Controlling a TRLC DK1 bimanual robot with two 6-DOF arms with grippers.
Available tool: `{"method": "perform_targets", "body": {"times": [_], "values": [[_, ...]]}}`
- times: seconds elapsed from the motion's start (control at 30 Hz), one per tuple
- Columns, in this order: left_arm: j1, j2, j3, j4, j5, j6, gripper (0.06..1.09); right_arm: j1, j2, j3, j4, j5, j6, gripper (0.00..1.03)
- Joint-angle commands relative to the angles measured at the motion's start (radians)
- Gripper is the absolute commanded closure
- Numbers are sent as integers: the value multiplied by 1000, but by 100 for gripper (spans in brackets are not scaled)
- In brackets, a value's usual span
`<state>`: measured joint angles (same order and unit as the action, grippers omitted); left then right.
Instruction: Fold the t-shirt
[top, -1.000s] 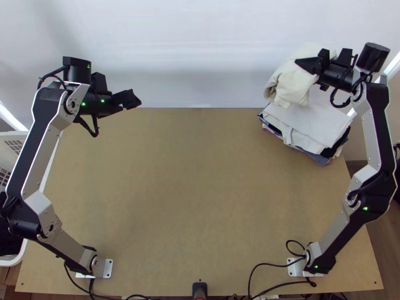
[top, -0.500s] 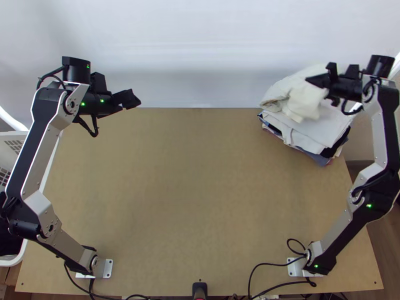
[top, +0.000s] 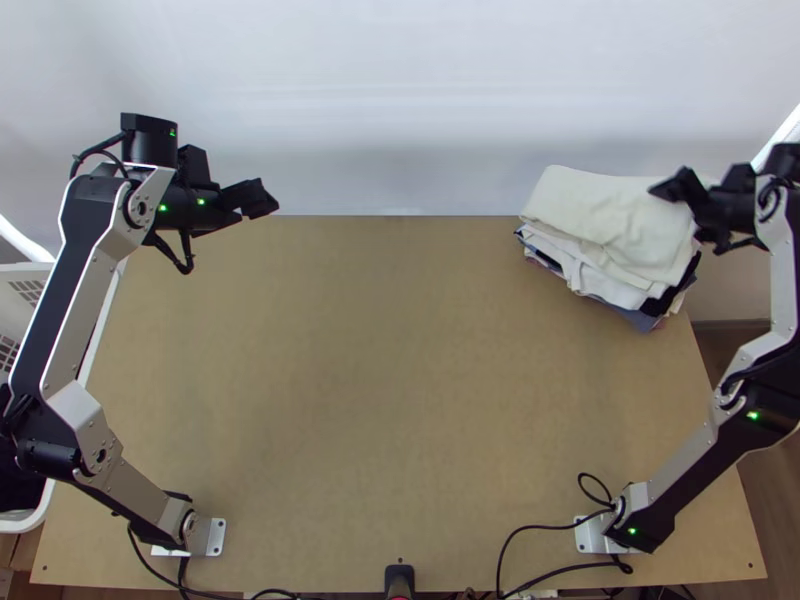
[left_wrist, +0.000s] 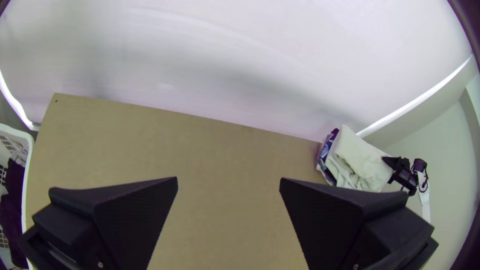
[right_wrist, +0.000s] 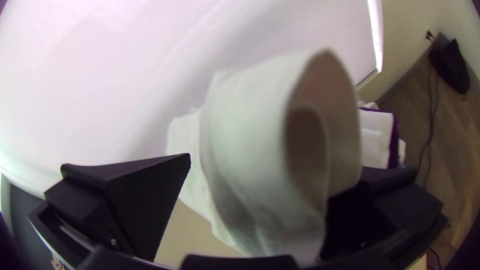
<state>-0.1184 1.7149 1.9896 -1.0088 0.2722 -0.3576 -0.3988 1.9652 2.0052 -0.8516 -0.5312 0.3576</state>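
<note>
Wood-toned counter (top: 400, 400) is filling the middle of the top view. White basket (top: 22, 524) is sitting beyond its edge at 9 o'clock, a dark garment (left_wrist: 14, 215) lying inside. Folded stack (top: 597, 283) is resting at 2 o'clock near the far edge, layers leaning slightly.

Cream t-shirt (top: 612, 222) is lying on top of that stack, folded into a compact bundle. One part is curling up in a loop by the right gripper (top: 668, 186), also at 2 o'clock. Its jaws are standing apart, cloth looping between them and covering part of one; not clamping, as far as I'm seeing. Left gripper (top: 258, 198) is hanging at 10 o'clock, jaws wide apart, holding nothing.

Progress: folding is looking done, stacking nearly so. What's remaining, I'm guessing: right gripper clearing the loop without dragging the bundle, raised part settling flat, both arms parking.
</note>
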Motion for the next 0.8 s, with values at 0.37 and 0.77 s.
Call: {"method": "perform_targets", "body": {"times": [0.37,0.77], "values": [[66,-64,-41,-20,25,37,10,11,-335,-290,407,580,-141,3],[138,-84,20,3,25,29,10,233,-262,-559,760,625,-238,4]]}}
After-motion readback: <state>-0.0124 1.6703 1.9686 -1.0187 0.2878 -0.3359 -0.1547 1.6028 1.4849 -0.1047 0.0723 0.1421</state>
